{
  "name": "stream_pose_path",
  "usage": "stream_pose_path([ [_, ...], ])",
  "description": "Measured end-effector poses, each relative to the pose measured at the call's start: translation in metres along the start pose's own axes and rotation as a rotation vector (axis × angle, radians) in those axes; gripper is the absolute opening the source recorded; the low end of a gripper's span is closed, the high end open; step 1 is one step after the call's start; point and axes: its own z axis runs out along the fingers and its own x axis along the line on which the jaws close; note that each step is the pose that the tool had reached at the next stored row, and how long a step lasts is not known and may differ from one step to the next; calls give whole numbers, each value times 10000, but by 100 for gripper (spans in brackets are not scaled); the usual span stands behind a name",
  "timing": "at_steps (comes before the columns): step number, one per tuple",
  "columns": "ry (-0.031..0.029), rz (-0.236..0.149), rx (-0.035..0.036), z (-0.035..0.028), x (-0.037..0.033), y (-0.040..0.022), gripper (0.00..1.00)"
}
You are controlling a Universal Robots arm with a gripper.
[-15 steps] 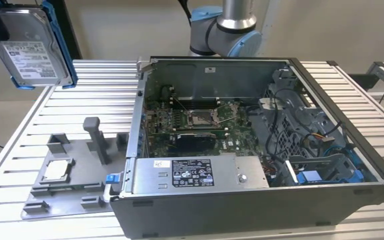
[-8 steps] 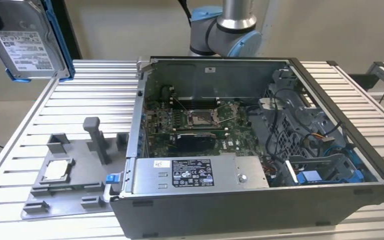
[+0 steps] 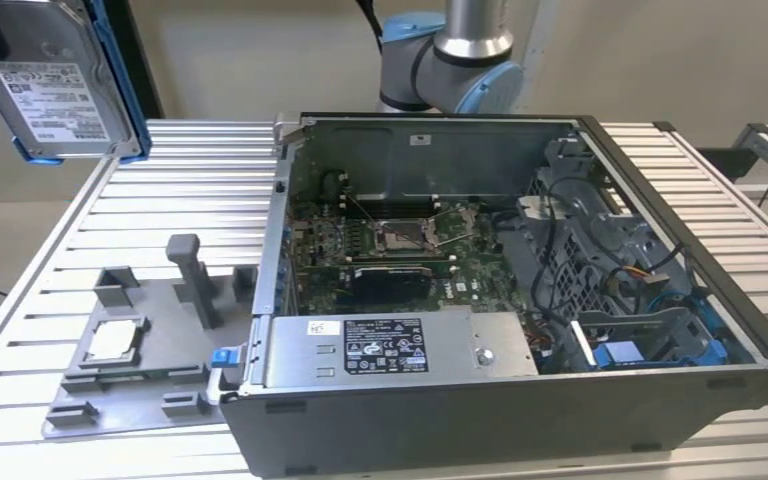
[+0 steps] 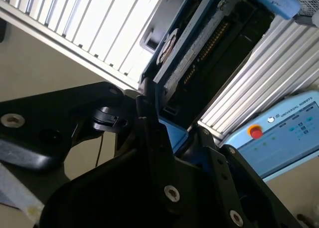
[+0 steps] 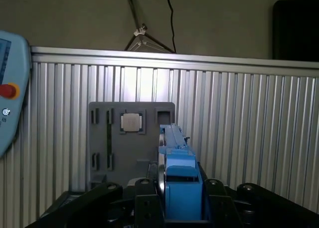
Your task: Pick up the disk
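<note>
As the end effector (image 5: 180,204) pinches the disk (image 5: 179,178) by its blue frame, with one black finger (image 5: 144,208) on each side in the first wrist view, I judge that the pick-up itself is done and the step in hand is only to hold. The disk stands on its edge between the fingers and hangs in the air. In the exterior view it is high at the exterior view's left, label side to the camera, well apart from everything below. What follows calls, I think, for a firm and steady pinch, because a slip from this height would drop the disk on metal. Below it lies the ribbed worktop (image 3: 184,190) with a grey tray (image 3: 157,310) that carries a small square chip (image 3: 113,338). Beside the tray stands an open computer case (image 3: 424,160), crowded with a board and cables, and its walls are the nearest thing to hit. Behind the case rises the arm (image 3: 458,60). A control panel (image 5: 10,88) with a red button lies at the edge of the worktop.
</note>
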Motion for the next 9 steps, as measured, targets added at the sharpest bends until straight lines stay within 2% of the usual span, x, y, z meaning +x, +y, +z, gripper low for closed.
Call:
stream_pose_path([
  [5, 0, 0, 0, -1, 3, -82, 0],
  [9, 0, 1, -9, -4, 7, -203, 0],
])
